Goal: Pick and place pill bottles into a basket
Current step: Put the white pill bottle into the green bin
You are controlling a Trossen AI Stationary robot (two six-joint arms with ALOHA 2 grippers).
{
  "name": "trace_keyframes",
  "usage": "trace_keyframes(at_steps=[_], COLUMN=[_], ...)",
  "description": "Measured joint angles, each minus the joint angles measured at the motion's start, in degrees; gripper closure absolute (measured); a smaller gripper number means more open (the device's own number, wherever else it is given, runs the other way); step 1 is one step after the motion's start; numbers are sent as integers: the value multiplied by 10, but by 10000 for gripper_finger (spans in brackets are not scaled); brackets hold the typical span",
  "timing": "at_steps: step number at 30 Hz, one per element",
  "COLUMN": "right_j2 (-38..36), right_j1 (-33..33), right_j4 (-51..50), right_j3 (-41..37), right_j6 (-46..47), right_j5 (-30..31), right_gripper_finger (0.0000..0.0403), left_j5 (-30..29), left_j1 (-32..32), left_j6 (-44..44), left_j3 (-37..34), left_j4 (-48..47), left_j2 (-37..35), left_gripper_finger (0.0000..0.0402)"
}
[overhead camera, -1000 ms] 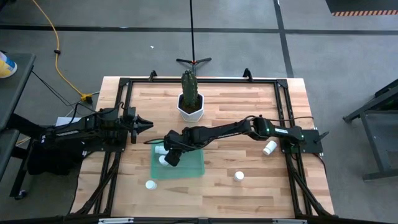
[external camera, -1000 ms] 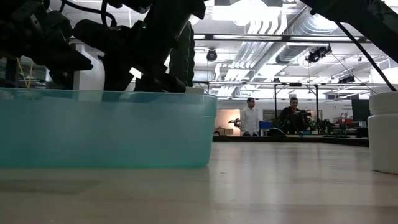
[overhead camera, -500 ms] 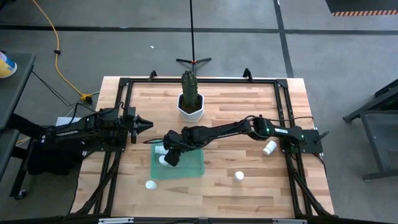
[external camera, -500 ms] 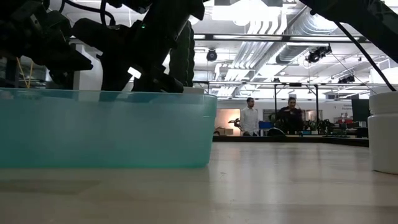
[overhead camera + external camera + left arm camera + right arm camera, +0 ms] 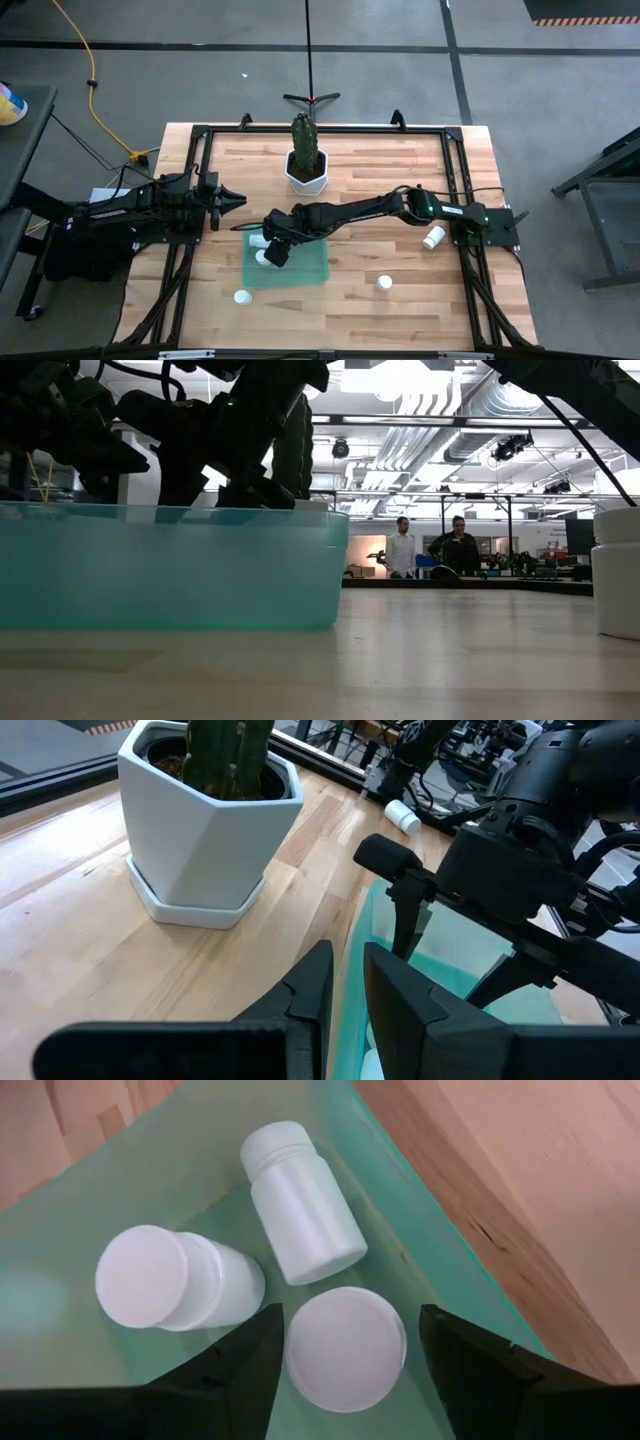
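Reaching over the teal basket (image 5: 300,268), the right jaws (image 5: 345,1350) stand spread around an upright pill bottle (image 5: 345,1348) — its cap sits between the fingers, neither visibly pressing it.

On the wooden tabletop (image 5: 380,200) the left arm waits by the left edge, its jaws (image 5: 340,982) nearly shut with only a slim gap, empty, pointing toward the white hexagonal pot (image 5: 306,172) with its cactus (image 5: 305,139). Inside the basket two more bottles crowd the same corner — one upright (image 5: 175,1280), one lying on its side (image 5: 302,1205). Loose bottles rest on the boards: one beside the right arm's base (image 5: 433,237), one right of the basket (image 5: 384,283), one off its front left corner (image 5: 241,297).
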Motion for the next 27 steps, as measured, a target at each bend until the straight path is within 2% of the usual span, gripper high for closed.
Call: trace_keyframes(at_steps=[7,17,27], right_j2=[0,-2,-42], right_j1=[-1,-9,-17], right_j4=[-1,-3,-34], right_j3=[4,62,61], right_j6=[-4,-39,-60], right_j5=[-6,-2,17], right_gripper_finger=[160,157,157], left_j5=[0,0,0], left_j1=[0,0,0], left_j6=[0,0,0], left_j3=[0,0,-1], left_j4=[0,0,0], left_j2=[0,0,0], left_gripper_finger=[305,305,305])
